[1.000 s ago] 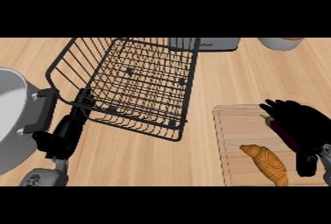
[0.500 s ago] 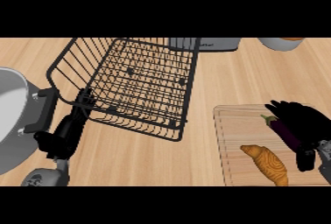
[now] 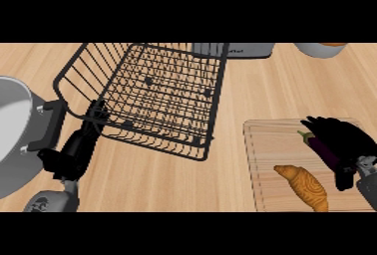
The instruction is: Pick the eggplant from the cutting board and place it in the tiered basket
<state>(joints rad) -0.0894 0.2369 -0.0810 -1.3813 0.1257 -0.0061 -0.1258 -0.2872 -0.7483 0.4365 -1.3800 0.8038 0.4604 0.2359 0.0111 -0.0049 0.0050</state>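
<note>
wooden worktop: pale planks, carrying all that follows.
cutting board: light wood, at the worktop's right edge toward the near side.
eggplant: dark purple with a green stem end, lying on the cutting board's right half, stem toward the far side.
right hand: black, over the cutting board's right edge, fingers straight over the eggplant and covering much of it.
croissant: golden brown, on the cutting board's near part, just beside the eggplant and hand.
tiered basket: black wire, near the worktop's middle and far-left side; nothing lies in the wire tray that shows.
left hand: black, at the near-left, beside the basket's near-left corner; whether its fingers are released or clenched cannot be told.
grey pot: at the left edge, with a dark side handle; its inside is partly visible.
far edge: a grey container and a white bowl, both cut off, contents unclear.
</note>
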